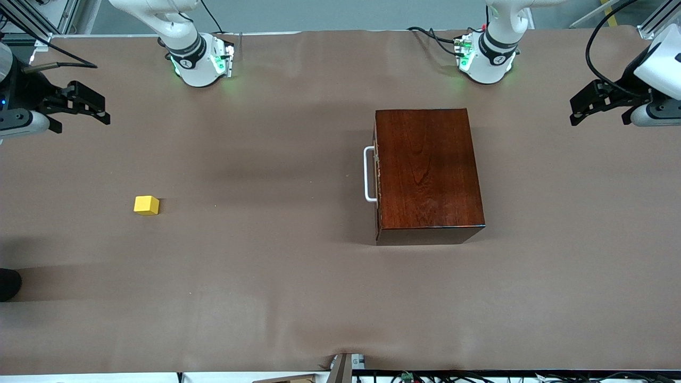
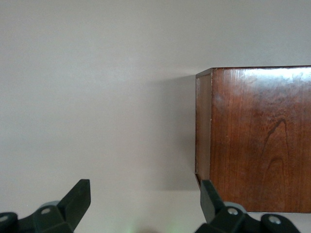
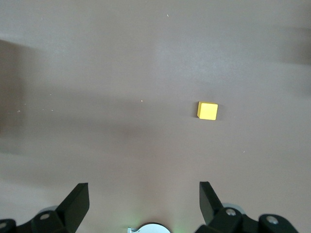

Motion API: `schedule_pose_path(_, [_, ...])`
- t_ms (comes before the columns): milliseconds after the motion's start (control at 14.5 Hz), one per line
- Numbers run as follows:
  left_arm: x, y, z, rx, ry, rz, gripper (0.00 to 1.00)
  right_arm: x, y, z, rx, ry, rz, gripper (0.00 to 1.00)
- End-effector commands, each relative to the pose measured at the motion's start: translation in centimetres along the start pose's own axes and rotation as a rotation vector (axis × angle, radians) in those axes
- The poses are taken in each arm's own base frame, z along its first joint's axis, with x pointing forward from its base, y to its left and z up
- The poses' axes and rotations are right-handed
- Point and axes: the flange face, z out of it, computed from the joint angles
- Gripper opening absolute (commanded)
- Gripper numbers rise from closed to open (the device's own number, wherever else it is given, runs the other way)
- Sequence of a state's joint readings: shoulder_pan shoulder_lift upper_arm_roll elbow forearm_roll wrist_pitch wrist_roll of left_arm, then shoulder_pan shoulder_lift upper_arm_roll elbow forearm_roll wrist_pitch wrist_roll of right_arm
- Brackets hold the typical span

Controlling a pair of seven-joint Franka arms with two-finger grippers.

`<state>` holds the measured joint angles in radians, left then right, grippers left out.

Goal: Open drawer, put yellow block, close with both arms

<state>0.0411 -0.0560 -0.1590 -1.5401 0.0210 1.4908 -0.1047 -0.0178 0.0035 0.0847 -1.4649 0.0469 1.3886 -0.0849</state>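
- We have not started the real work yet; every step is still to do.
- The drawer (image 1: 376,175) is shut tight in the dark wooden box (image 1: 428,170). We see only its front edge and its white handle (image 1: 368,174), which faces the right arm's end of the table.
- The yellow block (image 1: 146,205) sits alone on the brown table (image 1: 266,276), toward the right arm's end. It is well apart from the box and a bit nearer to the front camera than the handle.
- Our right gripper (image 1: 85,109) hangs in the air over the right arm's end of the table. Its fingers (image 3: 77,199) are spread wide and hold nothing. Its wrist view looks down on the block.
- Our left gripper (image 1: 590,103) hangs in the air over the left arm's end of the table. Its fingers (image 2: 80,194) are wide too, and it is empty. Its wrist view shows one end of the box.
- We think the first job is to pull the handle so the drawer slides out.
- Then we must pick up the block, drop it in the drawer, and push the drawer shut with both arms.
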Motion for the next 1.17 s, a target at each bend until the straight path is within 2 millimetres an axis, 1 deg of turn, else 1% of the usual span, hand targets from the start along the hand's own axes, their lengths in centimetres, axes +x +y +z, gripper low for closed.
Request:
schedule_pose_path(0, [-0.3, -0.3, -0.7, -0.004, -0.003, -0.01, 1.0, -0.3, 0.2, -0.1, -0.001, -0.001, 0.014, 1.0])
schedule_pose_path(483, [0.0, -0.3, -1.2, -0.006, 0.011, -0.006, 1.0, -0.3, 0.2, -0.1, -0.001, -0.001, 0.014, 1.0])
schedule_pose_path(828, [0.0, -0.2, -1.1, -0.004, 0.008, -0.015, 1.0, -0.4, 0.4, -0.1, -0.001, -0.003, 0.018, 1.0])
schedule_pose_path(1105, [-0.1, 1.1, -1.2, -0.004, 0.01, 0.009, 1.0, -0.4, 0.7, -0.1, 0.001, -0.001, 0.024, 1.0])
